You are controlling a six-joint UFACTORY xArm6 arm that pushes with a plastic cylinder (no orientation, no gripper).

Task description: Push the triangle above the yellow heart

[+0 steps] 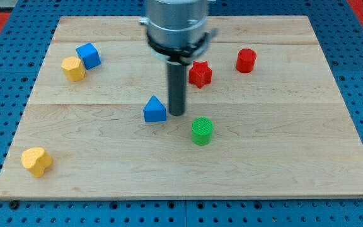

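Observation:
A blue triangle block (154, 110) lies near the middle of the wooden board. A yellow heart block (36, 161) lies at the board's bottom left corner, far to the left of and below the triangle. My tip (177, 114) rests on the board just to the right of the blue triangle, almost touching its right side. The rod rises from there to the grey arm housing at the view's top.
A green cylinder (201, 131) stands below and right of my tip. A red star (200, 74) and a red cylinder (246, 60) lie at upper right. A blue cube (88, 55) touches a yellow block (73, 68) at upper left. The wooden board (282, 157) sits on a blue pegboard.

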